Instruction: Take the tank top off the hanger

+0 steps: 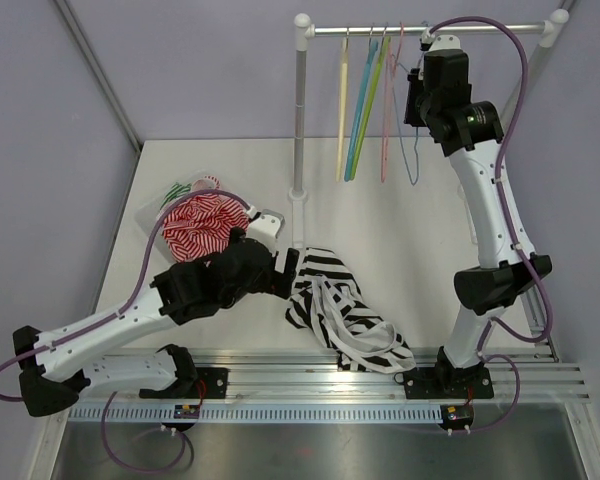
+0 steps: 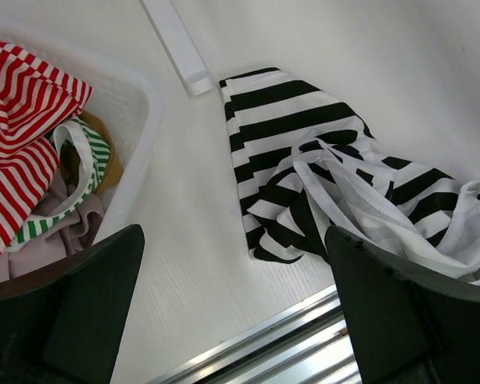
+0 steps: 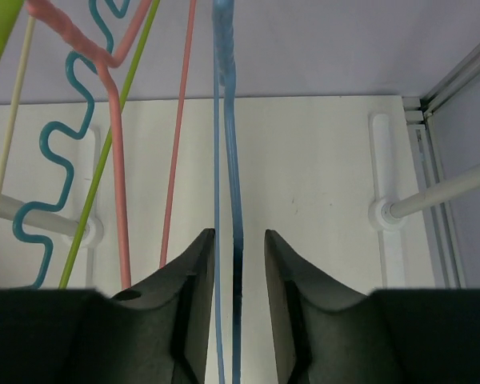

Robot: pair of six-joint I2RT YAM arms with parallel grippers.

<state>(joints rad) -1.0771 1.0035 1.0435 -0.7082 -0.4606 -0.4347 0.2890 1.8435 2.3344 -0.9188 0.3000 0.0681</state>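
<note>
Evidently right pincer [image 3: 239,240] slightly parted around blue hanger [image 3: 226,120], both ends cut off by frame; left pincer [image 2: 232,240] released, one finger hiding part of tank top [image 2: 304,128].

Top camera looks down on the table [image 1: 230,170]; close wrist cameras share its tank top [image 2: 288,136] (left) and hangers [image 3: 226,160] (right).

- Robotics lab: a staged test cell, nothing lived-in.
- Closed in by plain lilac wall panels [image 1: 210,60] with a metal frame strip [image 1: 98,75] at the corner.
- Bare white desk [image 1: 220,170], edged in front by an aluminium rail [image 1: 310,365] with left arm [image 1: 130,320] and right arm [image 1: 495,200] bolted on.
- Purple cables [image 1: 525,75] looped in the open.
- Props only: white tube rack [image 1: 300,120], coloured hangers [image 1: 360,100], plastic bin [image 1: 152,215] of clothes [image 1: 195,228].
</note>
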